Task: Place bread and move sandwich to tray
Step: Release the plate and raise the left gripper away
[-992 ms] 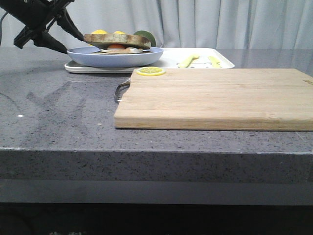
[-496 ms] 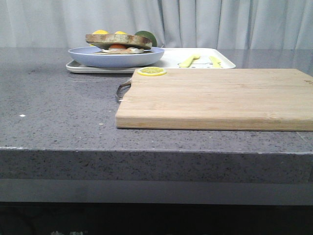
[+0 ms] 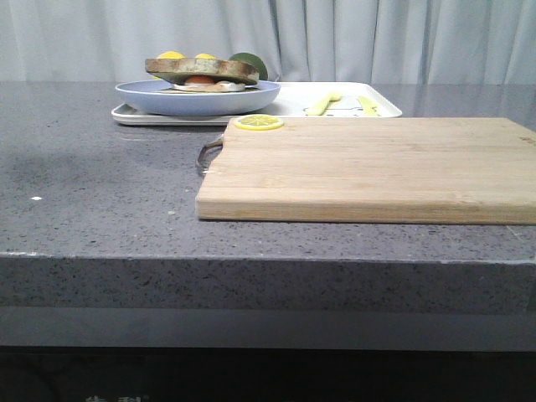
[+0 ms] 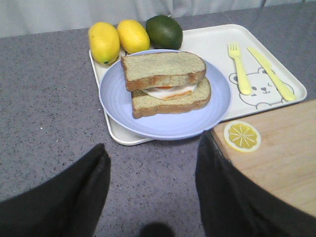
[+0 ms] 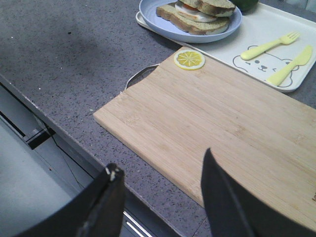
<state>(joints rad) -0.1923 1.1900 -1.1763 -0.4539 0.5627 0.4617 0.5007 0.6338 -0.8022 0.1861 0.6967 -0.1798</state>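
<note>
grey counter [image 3: 100,193]: tray [image 3: 289,102], cutting board [image 3: 368,167]

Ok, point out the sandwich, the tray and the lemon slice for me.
sandwich [image 4: 165,84], left wrist view, top bread slice.
tray [image 4: 212,45], left wrist view, bare white floor beside the plate.
lemon slice [image 4: 242,136], left wrist view, its centre, on the cutting board corner.

Cut off at the right edge of the front view: the wooden cutting board [image 3: 368,167], near the worktop's front edge. Half hidden behind the sandwich [image 3: 202,71] and blue plate [image 3: 198,97] near the far edge: two lemons [image 3: 171,55] and a lime [image 3: 248,60]. Cropped by the wrist views' lower edges: both grippers' dark fingers [image 4: 74,195] [image 5: 224,202].
</note>
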